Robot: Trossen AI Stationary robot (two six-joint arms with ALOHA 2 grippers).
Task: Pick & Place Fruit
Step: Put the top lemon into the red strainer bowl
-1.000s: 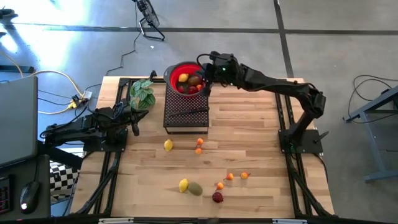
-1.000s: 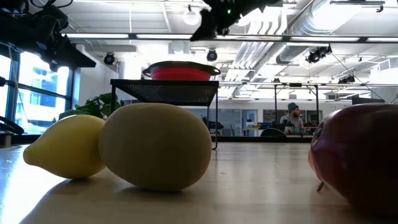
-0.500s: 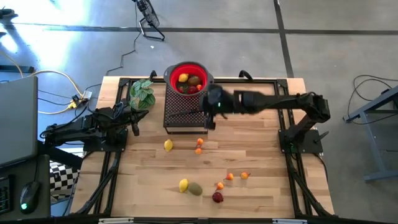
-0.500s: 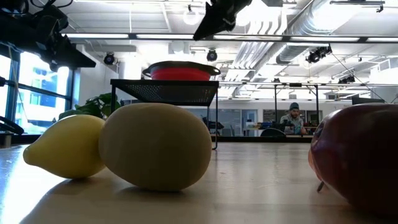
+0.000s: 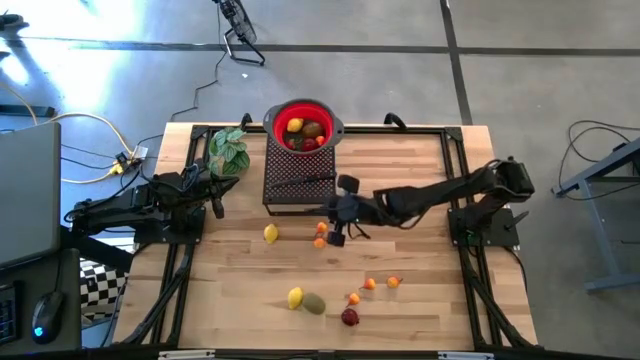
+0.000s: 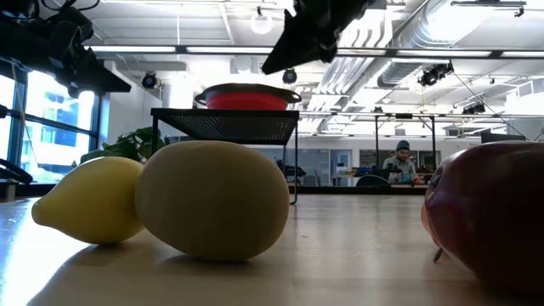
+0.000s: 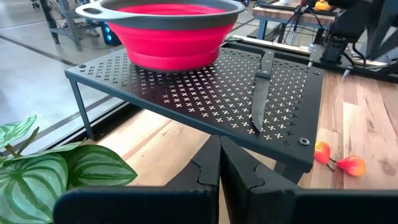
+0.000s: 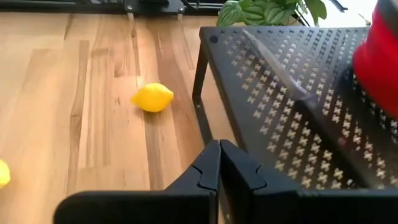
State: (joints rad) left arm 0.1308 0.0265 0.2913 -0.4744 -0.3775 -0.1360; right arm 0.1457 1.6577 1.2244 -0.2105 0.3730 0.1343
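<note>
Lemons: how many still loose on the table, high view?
2. One lemon lies just in front of the black rack; the other lemon sits near the front edge, against an olive-green fruit.

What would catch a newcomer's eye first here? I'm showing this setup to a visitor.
Most striking is the red bowl holding fruit, on the black perforated rack at the table's far edge, a knife lying beside it. The right gripper, shut, reaches over two small orange fruits just in front of the rack. More fruit, including a lemon, lies scattered toward the near edge.

lemon on table | knife on rack | end effector closed
</note>
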